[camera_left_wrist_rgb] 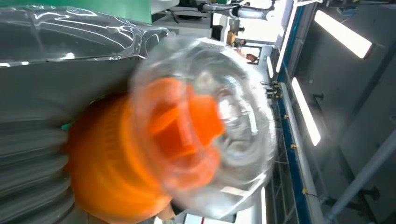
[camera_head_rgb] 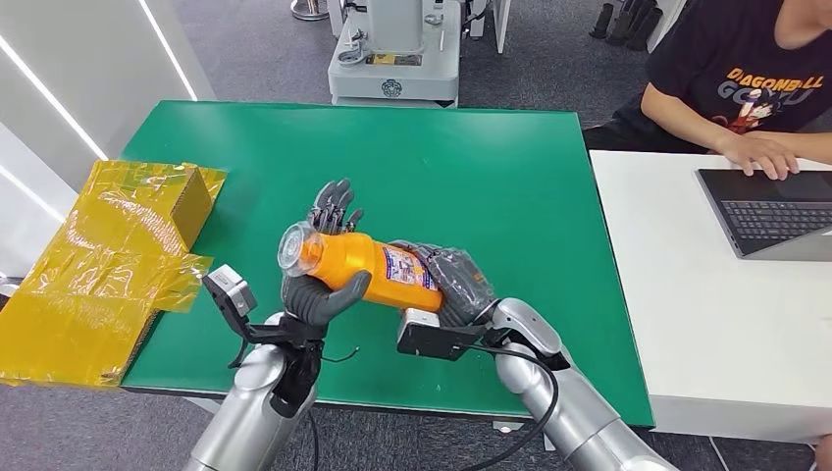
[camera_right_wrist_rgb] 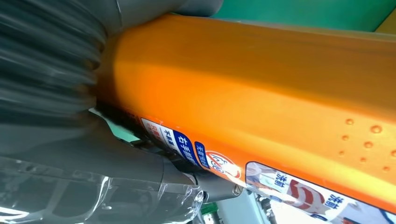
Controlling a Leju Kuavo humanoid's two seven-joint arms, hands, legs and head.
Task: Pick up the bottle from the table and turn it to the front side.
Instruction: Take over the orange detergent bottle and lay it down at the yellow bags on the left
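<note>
The green surface (camera_head_rgb: 471, 167) is the landmark here, filling the middle of the head view. Beyond its right edge stands a white desk (camera_head_rgb: 706, 324), where a person (camera_head_rgb: 746, 69) in a dark printed shirt rests a hand on a laptop (camera_head_rgb: 770, 211). On the green surface's left part lies a crumpled yellow box (camera_head_rgb: 108, 255) wrapped in shiny film. Past its far edge stands a pale grey machine base (camera_head_rgb: 392, 59) on the floor. Above the near part of the green surface, lifted clear of it, is the orange bottle (camera_head_rgb: 368, 270), lying on its side with its clear cap (camera_head_rgb: 292, 247) pointing toward the yellow box and its blue and white label (camera_head_rgb: 410, 267) facing up. The right hand (camera_head_rgb: 456, 280) wraps around the bottle's base end, its fingers closed on it; in the right wrist view the bottle's orange wall and label sit tight against the grey ribbed cover. The left hand (camera_head_rgb: 324, 285) cradles the neck end from below, thumb curled under the body and dark fingers (camera_head_rgb: 334, 206) raised behind it, spread upward. The left wrist view shows the clear cap (camera_left_wrist_rgb: 205, 126) close up, blurred, over the orange neck.
</note>
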